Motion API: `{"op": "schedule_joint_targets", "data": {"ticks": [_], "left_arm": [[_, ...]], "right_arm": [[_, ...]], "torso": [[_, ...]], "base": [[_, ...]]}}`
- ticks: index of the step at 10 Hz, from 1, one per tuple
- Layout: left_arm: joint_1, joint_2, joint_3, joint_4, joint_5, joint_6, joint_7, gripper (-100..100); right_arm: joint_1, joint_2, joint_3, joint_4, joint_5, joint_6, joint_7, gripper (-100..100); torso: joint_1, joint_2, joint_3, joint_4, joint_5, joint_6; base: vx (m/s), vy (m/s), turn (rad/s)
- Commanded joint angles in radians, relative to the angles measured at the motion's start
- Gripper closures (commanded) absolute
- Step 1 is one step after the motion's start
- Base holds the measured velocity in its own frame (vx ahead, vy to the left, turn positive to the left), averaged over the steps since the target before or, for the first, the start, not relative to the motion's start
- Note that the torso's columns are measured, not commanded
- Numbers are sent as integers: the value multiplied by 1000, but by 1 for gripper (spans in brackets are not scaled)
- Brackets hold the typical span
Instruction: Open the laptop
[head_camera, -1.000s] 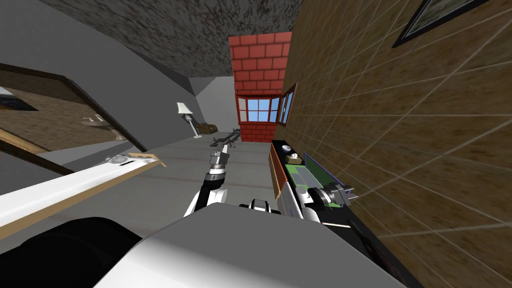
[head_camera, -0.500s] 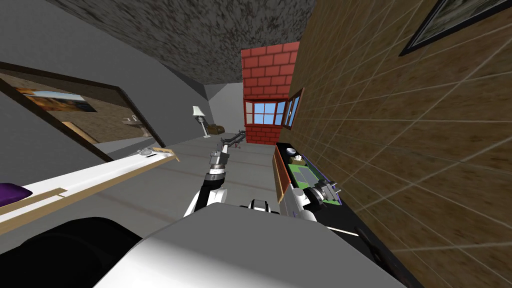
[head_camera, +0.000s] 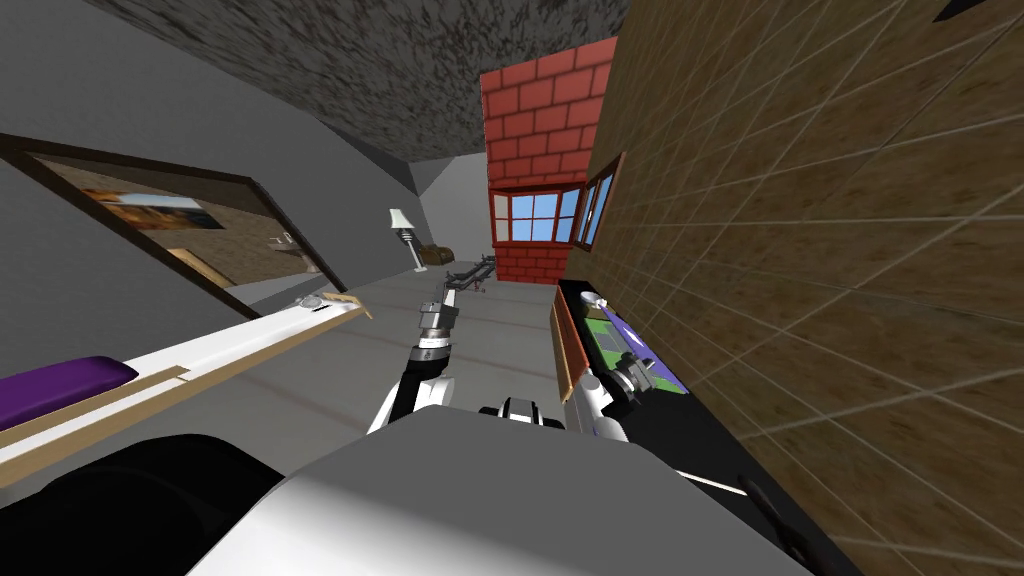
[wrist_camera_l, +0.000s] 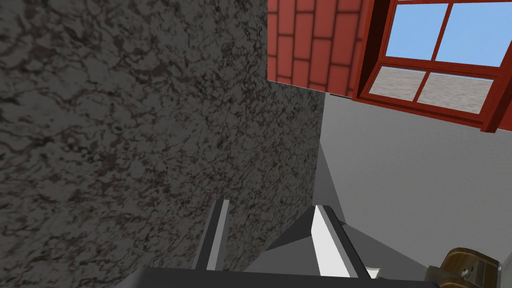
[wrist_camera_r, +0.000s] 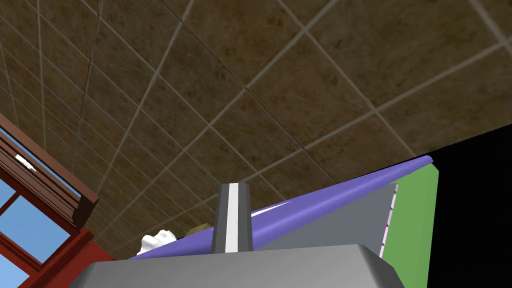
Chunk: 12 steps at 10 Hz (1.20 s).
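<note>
Reaching rightward, the right tool (wrist_camera_r: 231, 200) meets the purple-edged laptop (wrist_camera_r: 330, 222).

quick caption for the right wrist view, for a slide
Right gripper at the purple lid of a partly open laptop, tiled brown wall beyond

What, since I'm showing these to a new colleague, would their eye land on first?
The red brick wall with its blue-paned window stands out at the room's far end. Nearer, on the right, a green and purple laptop lies on a dark desk by the brown tiled wall, the right gripper at it.
</note>
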Motion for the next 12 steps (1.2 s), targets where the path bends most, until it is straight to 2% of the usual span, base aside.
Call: {"op": "schedule_joint_targets", "data": {"ticks": [1, 8, 9, 10, 12], "left_arm": [[0, 0, 0, 0, 0, 0, 0, 0], [0, 0, 0, 0, 0, 0, 0, 0], [0, 0, 0, 0, 0, 0, 0, 0], [0, 0, 0, 0, 0, 0, 0, 0], [0, 0, 0, 0, 0, 0, 0, 0]], "right_arm": [[-22, 1, 23, -18, 24, 0, 10, -100], [-127, 19, -7, -61, 6, 87, 133, -100], [-120, 18, -4, -58, 8, 77, 124, -100], [-123, 18, -5, -58, 7, 80, 127, 0], [-122, 18, -5, -58, 8, 80, 127, 0]], "torso": [[5, 5, 3, 2, 2, 1], [5, 3, 1, 1, 2, 1], [6, 3, 2, 1, 2, 1], [6, 3, 1, 1, 2, 1], [5, 3, 1, 1, 2, 1]], "base": [[-15, 3, -94], [-50, 5, -60], [-20, 6, -10], [0, 0, 0], [0, 0, 0]]}}
